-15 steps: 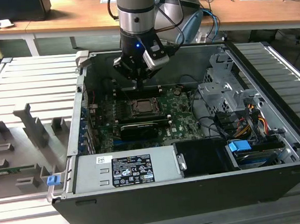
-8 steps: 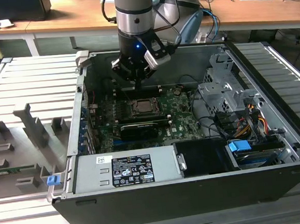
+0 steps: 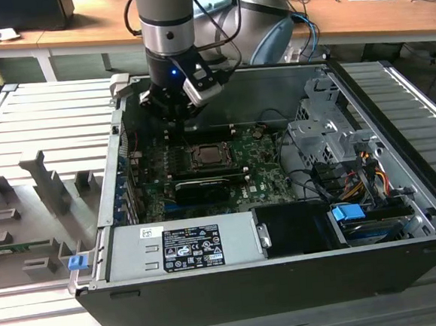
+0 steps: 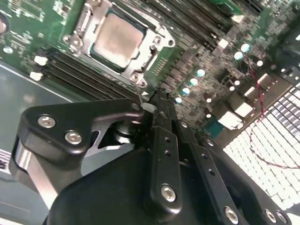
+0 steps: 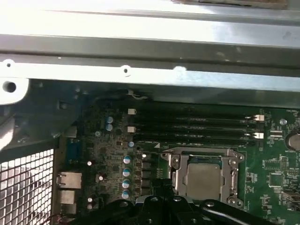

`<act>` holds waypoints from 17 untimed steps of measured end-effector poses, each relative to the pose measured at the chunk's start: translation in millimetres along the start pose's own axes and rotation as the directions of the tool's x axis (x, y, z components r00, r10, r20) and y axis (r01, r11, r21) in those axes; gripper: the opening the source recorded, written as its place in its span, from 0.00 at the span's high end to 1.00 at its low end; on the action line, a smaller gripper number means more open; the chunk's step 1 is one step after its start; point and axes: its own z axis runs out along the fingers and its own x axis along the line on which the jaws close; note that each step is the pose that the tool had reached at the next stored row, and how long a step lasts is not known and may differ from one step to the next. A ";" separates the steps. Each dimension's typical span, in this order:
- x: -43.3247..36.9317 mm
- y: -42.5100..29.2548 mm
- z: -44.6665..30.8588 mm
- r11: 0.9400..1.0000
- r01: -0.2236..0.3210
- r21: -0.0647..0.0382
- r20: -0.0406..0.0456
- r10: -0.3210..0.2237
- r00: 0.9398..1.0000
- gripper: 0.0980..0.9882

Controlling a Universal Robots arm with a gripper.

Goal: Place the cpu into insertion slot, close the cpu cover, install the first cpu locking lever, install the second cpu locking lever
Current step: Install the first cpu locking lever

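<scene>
The cpu (image 4: 117, 37), a pale tan-silver square, lies inside the silver cpu cover (image 4: 158, 40). The gripper (image 4: 159, 96) has its fingers pressed together, holding nothing. In the first wrist view it hides one edge of the cover.

**No print I can read**

From my remote station I make out no words or numbers. A dark label (image 3: 191, 248) and a small white sticker (image 3: 152, 233) sit on the grey power-supply box (image 3: 239, 237), but their print is too small to read.
</scene>
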 end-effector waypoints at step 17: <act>21.0 27.7 9.3 1.000 0.007 0.000 -0.001 -0.007 1.000 0.99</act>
